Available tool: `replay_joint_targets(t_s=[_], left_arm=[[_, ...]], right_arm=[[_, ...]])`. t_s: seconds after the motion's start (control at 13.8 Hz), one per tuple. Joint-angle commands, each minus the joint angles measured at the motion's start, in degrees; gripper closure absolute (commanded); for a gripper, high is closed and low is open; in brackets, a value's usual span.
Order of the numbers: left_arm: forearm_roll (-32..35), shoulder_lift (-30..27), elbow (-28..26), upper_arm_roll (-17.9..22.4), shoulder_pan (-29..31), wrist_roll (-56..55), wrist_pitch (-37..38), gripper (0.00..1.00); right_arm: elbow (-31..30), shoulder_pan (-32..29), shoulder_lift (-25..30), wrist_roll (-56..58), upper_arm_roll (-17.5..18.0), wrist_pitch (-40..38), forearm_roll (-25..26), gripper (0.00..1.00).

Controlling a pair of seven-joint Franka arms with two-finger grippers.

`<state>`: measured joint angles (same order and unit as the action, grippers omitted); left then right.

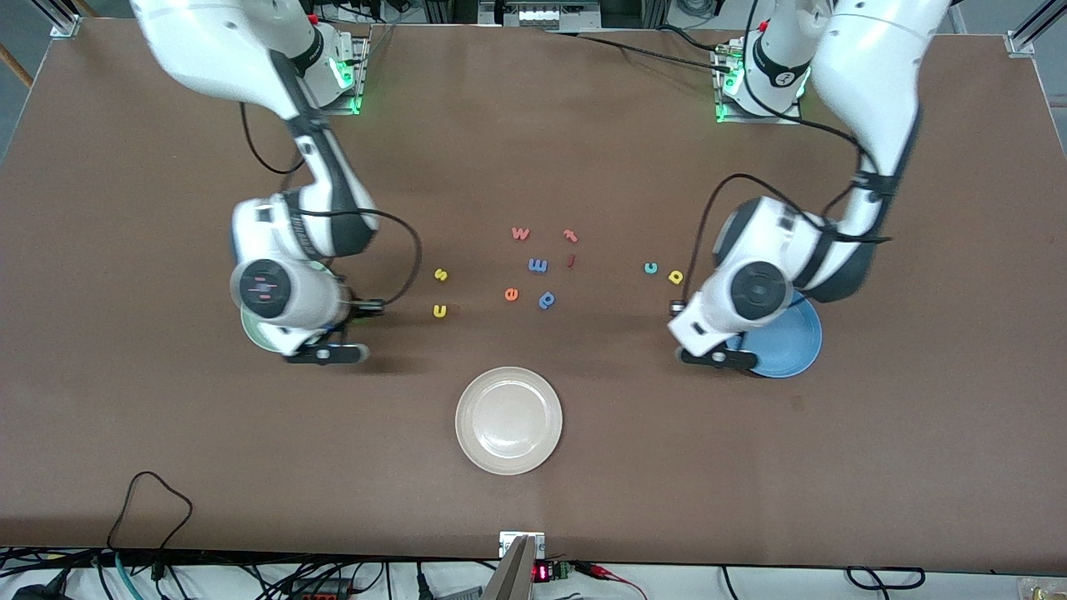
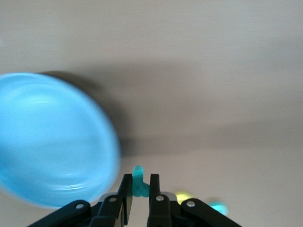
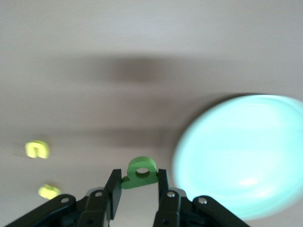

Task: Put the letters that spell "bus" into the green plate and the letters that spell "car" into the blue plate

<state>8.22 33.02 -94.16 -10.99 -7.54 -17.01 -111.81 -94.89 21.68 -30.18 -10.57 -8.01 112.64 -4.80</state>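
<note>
My right gripper (image 3: 138,176) is shut on the dark green "b" (image 3: 140,171), held above the table just beside the pale green plate (image 3: 241,156). In the front view only a sliver of that plate (image 1: 249,329) shows under the right hand. The yellow "s" (image 1: 441,274) and "u" (image 1: 439,311) lie on the table toward the middle. My left gripper (image 2: 138,179) is shut on the teal "r" (image 2: 138,183), above the table by the rim of the blue plate (image 2: 47,142), which the left hand partly covers in the front view (image 1: 792,342). The teal "c" (image 1: 651,267) and yellow "a" (image 1: 675,277) lie close by.
A beige-white plate (image 1: 508,421) sits nearer the front camera, mid-table. Loose letters lie in the middle: red "w" (image 1: 520,233), red "t" (image 1: 570,235), blue "m" (image 1: 538,265), red "j" (image 1: 572,260), orange "e" (image 1: 511,293), blue "p" (image 1: 547,299).
</note>
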Motion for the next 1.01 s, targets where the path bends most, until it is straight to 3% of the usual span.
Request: replay_joint_targets(t_s=[0.0,0.07,0.14,0.22,0.29,0.43,0.51,0.58,0.65,0.8,0.94], left_arm=[[7.13,0.46,-1.64,-0.35,5.41,6.53,0.89,0.90],[7.85,1.33,-2.08,-0.35,6.12,7.95,0.72,0.90],[7.86,2.30,-2.52,-0.35,6.22,8.05,0.37,0.82],[7.86,2.31,-2.43,-0.43,6.13,7.88,0.36,0.54],[7.69,2.05,-2.43,-0.70,6.13,7.87,0.62,0.06],[7.16,0.47,-2.26,-2.01,6.13,7.87,2.98,0.00],[6.90,-0.23,-2.26,-3.93,6.22,6.22,4.48,0.00],[6.89,-1.02,-2.43,-6.56,6.83,3.77,5.45,0.00],[6.89,-1.55,-2.78,-9.11,6.92,3.22,5.98,0.00],[6.98,-2.00,-5.93,-13.95,7.27,3.04,4.77,0.00],[7.16,-4.10,-12.24,-19.22,9.28,4.79,-1.88,0.00]], right_arm=[[-3.62,-5.06,1.79,4.59,-0.25,-0.06,1.46,0.87],[-5.38,-5.51,1.79,4.60,-0.25,1.60,1.81,0.87],[-7.57,-5.60,1.70,4.60,-0.34,4.40,2.16,0.87],[-10.20,-6.38,1.44,4.68,-0.34,8.00,2.25,0.87],[-12.14,-6.91,0.83,4.95,-0.25,10.73,2.34,0.84],[-14.44,-7.09,0.03,5.04,-0.25,13.74,2.34,0.81],[-14.45,-7.18,0.12,5.30,-0.25,13.31,2.26,0.65],[-14.27,-7.18,0.55,4.43,-0.25,13.05,2.08,0.07],[-13.92,-6.83,1.78,4.07,-0.25,11.92,1.73,0.00],[-10.43,-4.82,2.67,3.28,0.79,7.18,1.03,0.00],[-9.09,-2.71,2.14,3.02,1.59,7.16,-1.59,0.00]])
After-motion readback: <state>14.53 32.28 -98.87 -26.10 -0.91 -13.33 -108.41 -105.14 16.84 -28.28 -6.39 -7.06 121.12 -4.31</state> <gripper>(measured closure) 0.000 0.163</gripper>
